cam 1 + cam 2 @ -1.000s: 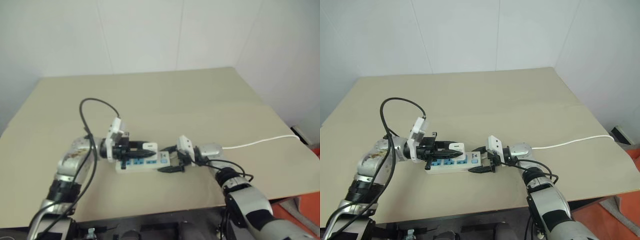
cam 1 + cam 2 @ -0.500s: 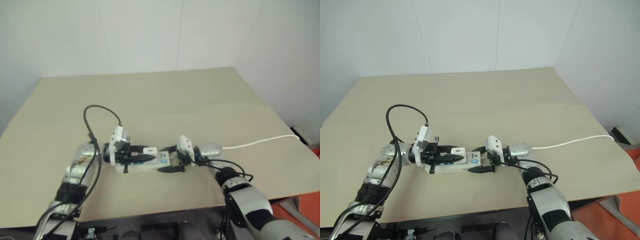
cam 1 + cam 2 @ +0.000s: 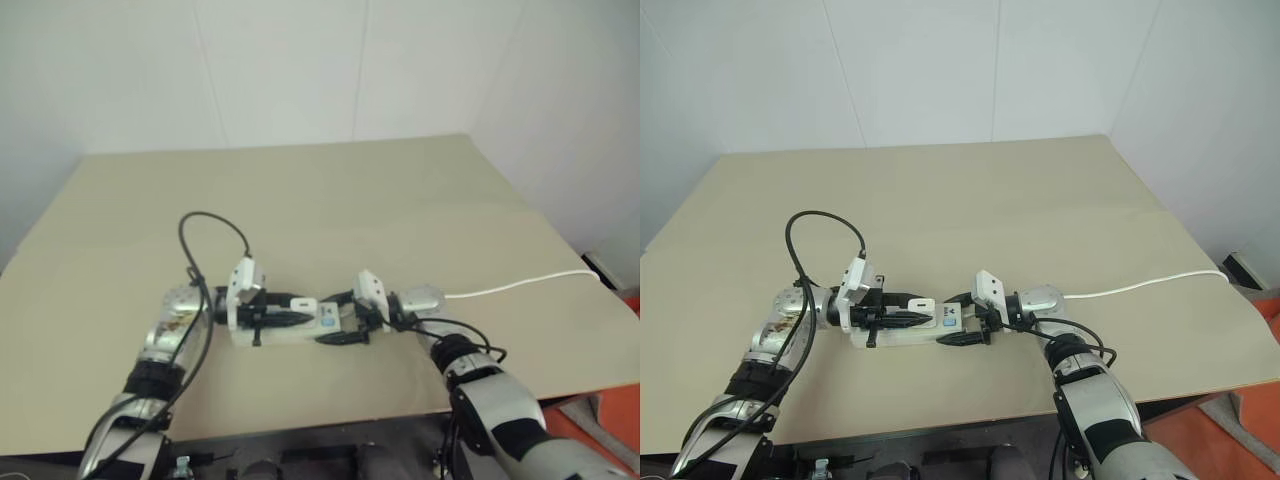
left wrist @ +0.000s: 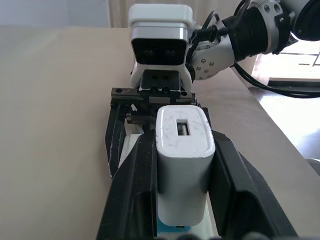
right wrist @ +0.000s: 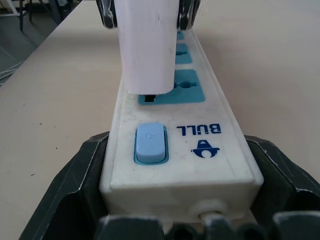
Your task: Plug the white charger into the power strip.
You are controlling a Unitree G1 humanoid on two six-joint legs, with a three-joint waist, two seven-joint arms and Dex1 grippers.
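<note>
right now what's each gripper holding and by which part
The left gripper clamps the white charger by its two side faces. The right gripper grips the power strip by the sides of its switch end.

Arms: we see silver-grey metal segments joined by black bands on both sides.
Cables: a black cable [image 3: 810, 240] loops above our left forearm; thinner black wires curl by the right wrist.
Wrist modules: a white boxy camera housing sits on each.
Left tool [image 3: 285, 318]: black fingers.
Right tool [image 3: 340, 322]: black fingers, toothed rack, small screws.

Prongs of the white charger [image 5: 146, 47] hidden at the power strip [image 5: 215, 155] socket, seating unclear
</note>
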